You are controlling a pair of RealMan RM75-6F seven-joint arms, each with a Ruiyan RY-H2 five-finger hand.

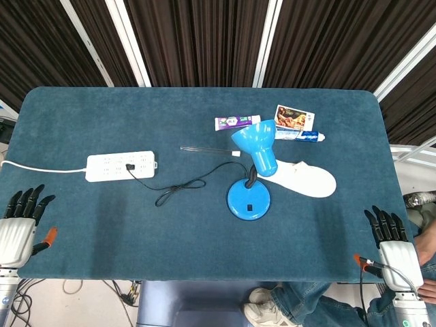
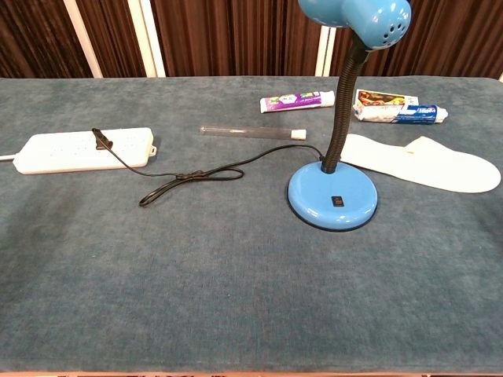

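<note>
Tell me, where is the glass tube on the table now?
In the head view the glass tube lies mid-table, between the power strip and the blue lamp.

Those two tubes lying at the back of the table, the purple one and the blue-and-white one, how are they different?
The purple tube has a purple and white print with a white cap; the blue-and-white tube is mostly white with blue at its capped end. The purple tube lies alone on the cloth, while the blue-and-white tube lies right by a picture card. The purple one lies further left. Both lie flat behind the blue lamp, neither near a hand.
</note>
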